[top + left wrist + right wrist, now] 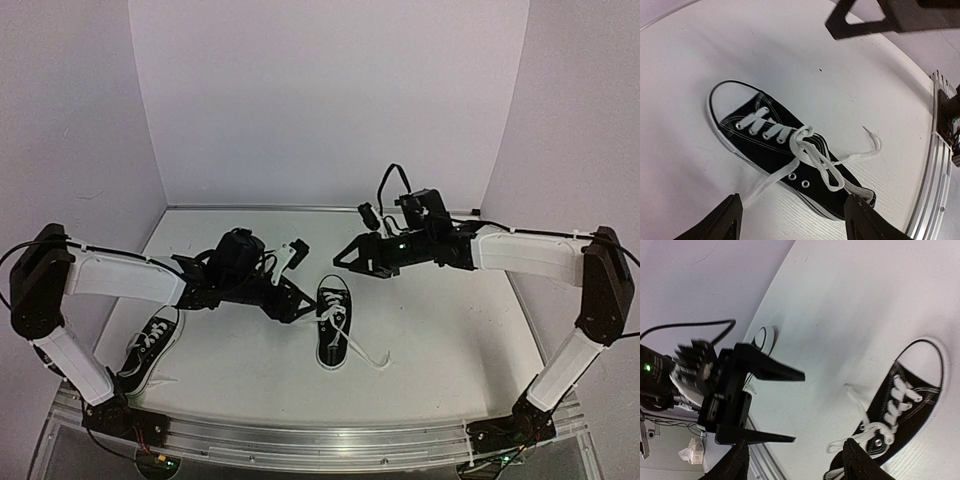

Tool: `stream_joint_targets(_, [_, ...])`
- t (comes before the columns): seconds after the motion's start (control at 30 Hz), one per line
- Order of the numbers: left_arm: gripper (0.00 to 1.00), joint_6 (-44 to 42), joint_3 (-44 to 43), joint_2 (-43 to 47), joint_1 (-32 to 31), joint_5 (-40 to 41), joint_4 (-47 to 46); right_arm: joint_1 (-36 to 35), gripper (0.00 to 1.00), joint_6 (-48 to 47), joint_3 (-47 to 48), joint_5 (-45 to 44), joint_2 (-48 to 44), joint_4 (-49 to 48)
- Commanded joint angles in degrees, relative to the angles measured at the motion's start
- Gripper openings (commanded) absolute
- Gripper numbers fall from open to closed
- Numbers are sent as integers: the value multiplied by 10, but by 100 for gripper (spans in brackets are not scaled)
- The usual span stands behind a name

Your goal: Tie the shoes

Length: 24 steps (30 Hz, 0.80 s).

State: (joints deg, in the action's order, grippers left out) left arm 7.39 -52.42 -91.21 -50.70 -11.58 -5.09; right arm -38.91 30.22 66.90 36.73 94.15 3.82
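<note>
Loosely, white laces [801, 136] trail off one shoe [765, 147].

Rear overhead, wrist views seemingly share sneaker [775, 150]

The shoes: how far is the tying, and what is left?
Done: nothing finished. The middle shoe has its laces only crossed loosely, with no bow. In hand: nothing; the left gripper and the right gripper are open and empty. Left: a bow on this shoe and on the other shoe.
</note>
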Motion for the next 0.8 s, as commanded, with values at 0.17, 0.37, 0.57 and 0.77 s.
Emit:
stream_joint_targets(0.17, [71, -14, -68, -77, -3, -134, -28, 10, 46, -76, 22, -44, 76, 73])
stream_joint_targets(0.37, [60, -12, -93, -116, -4, -146, -18, 10, 39, -101, 47, -42, 117, 92])
stream_joint_targets(0.57, [32, -9, -107, -134, -4, -144, -2, 9, 37, -125, 65, -40, 143, 109])
stream_joint_targets(0.77, [17, -10, -106, -133, -3, -131, 10, 9, 34, -147, 84, -34, 164, 125])
